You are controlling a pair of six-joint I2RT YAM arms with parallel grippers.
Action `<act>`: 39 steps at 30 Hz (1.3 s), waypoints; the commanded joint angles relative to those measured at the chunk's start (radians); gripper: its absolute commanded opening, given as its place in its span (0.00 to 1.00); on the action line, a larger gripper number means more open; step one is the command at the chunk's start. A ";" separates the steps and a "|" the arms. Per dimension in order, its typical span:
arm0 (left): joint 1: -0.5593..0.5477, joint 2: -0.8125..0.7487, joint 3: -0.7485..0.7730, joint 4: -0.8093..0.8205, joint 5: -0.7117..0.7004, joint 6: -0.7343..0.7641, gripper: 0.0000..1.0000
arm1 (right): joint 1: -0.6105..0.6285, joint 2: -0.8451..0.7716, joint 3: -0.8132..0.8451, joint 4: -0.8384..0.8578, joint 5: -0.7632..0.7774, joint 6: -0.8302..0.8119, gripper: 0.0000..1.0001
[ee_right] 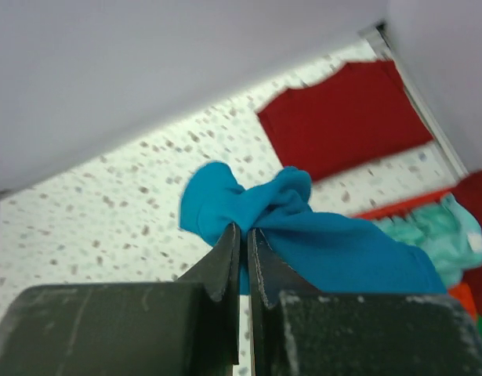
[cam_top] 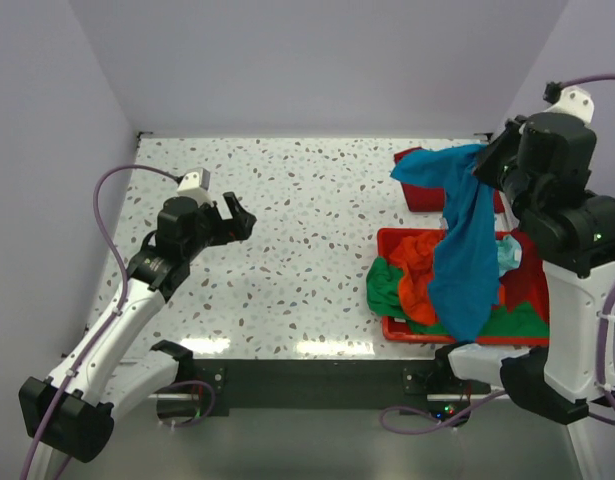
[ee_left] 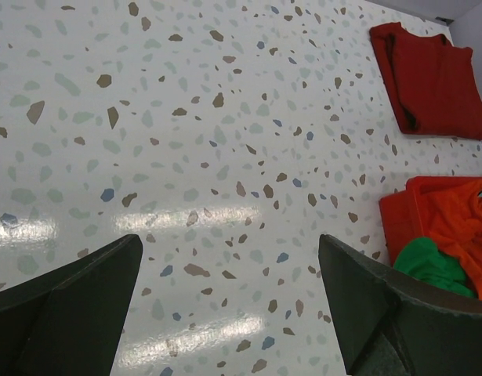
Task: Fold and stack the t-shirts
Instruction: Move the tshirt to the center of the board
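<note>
T-shirts all sat far off to the right of the left gripper [cam_top: 237, 218], none of them near its fingers. That gripper hovered over the speckled table [cam_top: 307, 230] with its jaws spread as wide as they went and nothing between them; in its wrist view only bare tabletop showed between the two dark fingers [ee_left: 84, 290].

Well ahead of it and to the right, a dark red t-shirt [cam_top: 424, 192] lay folded flat on the table, just below the raised right gripper [cam_top: 484, 160]. Nearer the arm bases, also under that gripper, stood a red plastic bin [cam_top: 427, 338] with a jumble of shirts in it: a green t-shirt [cam_top: 384, 285] spilling over the bin's left wall, an orange t-shirt [cam_top: 417, 262] beside it, and a pale aqua t-shirt [cam_top: 509, 250] showing toward the right side.

The teal-blue t-shirt [cam_top: 462, 250] hung from the right gripper in a long drape, its lower end reaching down over the bin and the clothes inside. The right gripper's jaws were pinched tight on a bunched fold of that shirt, the cloth bulging out past the fingertips [ee_right: 229, 243] in the wrist view, with the dark red shirt visible beyond and below it.
</note>
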 commanded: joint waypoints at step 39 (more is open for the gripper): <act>0.007 -0.007 0.086 -0.327 -0.303 0.035 1.00 | 0.268 0.427 -0.532 0.659 -0.580 0.064 0.79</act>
